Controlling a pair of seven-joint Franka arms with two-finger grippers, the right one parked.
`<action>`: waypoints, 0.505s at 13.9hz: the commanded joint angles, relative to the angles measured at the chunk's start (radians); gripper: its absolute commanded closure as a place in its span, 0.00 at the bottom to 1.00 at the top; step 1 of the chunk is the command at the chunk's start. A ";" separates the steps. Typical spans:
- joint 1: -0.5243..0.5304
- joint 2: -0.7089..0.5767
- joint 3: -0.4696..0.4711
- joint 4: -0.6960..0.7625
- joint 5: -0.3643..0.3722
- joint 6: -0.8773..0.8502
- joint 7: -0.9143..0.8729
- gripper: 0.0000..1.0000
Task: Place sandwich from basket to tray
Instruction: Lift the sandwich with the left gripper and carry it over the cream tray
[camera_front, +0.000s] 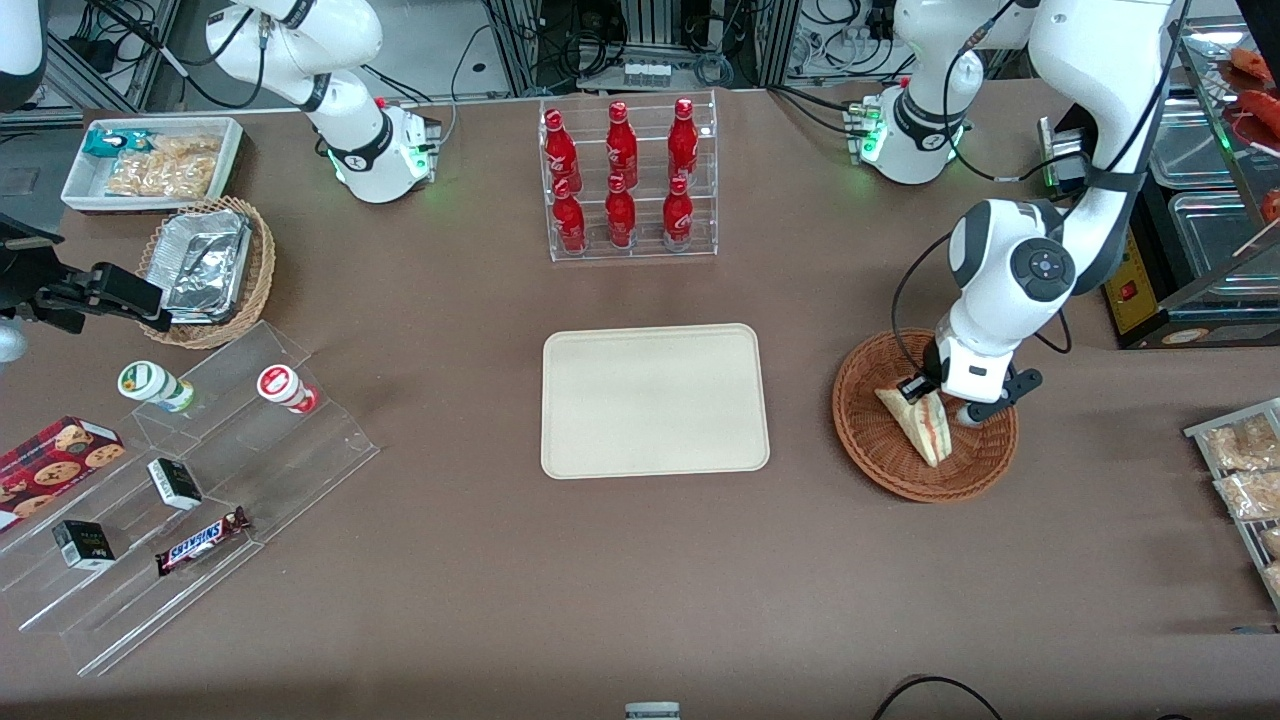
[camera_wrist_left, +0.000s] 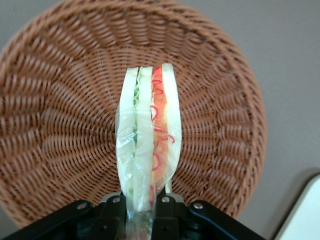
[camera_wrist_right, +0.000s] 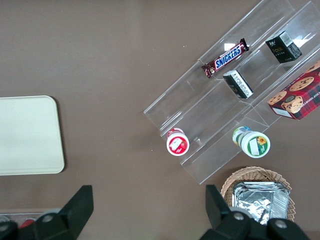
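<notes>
Here, view by view:

Front view – gripper: the gripper (camera_front: 940, 397) hangs low inside the basket (camera_front: 870, 440), at the working arm's end of the table, its fingers down at the sandwich.
Front view – sandwich: the sandwich (camera_front: 921, 423) lies in the basket, its wedge reaching from the fingers toward the front camera, its upper end right at the fingertips.
Front view – tray: the tray (camera_front: 655, 400) sits flat and bare at mid-table, well apart from the fingers, toward the parked arm's end.
Front view – surroundings: a rack of red bottles (camera_front: 627, 180) stands farther from the camera than the tray; it is clear of the straight line from basket to tray.

Left wrist view – fingers: the two black fingers (camera_wrist_left: 114, 212) are clamped on the wrapped sandwich (camera_wrist_left: 150, 135), one pad on each bread face, gripping its near end.
Left wrist view – sandwich: it stands on edge between the pads, cut side up, the green layer toward one finger and the red-orange layer toward the other; the rest of the wedge juts out past the fingertips over the basket (camera_wrist_left: 60, 100) weave.
Left wrist view – tray: a pale corner of the tray (camera_wrist_left: 305, 212) shows just outside the basket rim.

Right wrist view: no sandwich here; only an edge of the tray (camera_wrist_right: 27, 135), shelf goods and a wicker basket of foil trays.

Step in hand: the grasp looks made, with the lift out of the basket not yet done.
Next move: judging from this, a straight rise clear of the basket rim, then a sideways carry to the tray, keeping a light squeeze, since soft bread held by one end may sag or slip.
</notes>
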 joint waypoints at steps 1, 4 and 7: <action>-0.067 0.031 -0.003 0.217 0.083 -0.272 0.012 0.97; -0.173 0.127 -0.003 0.400 0.091 -0.420 0.014 0.96; -0.279 0.196 -0.008 0.463 0.080 -0.416 0.006 0.96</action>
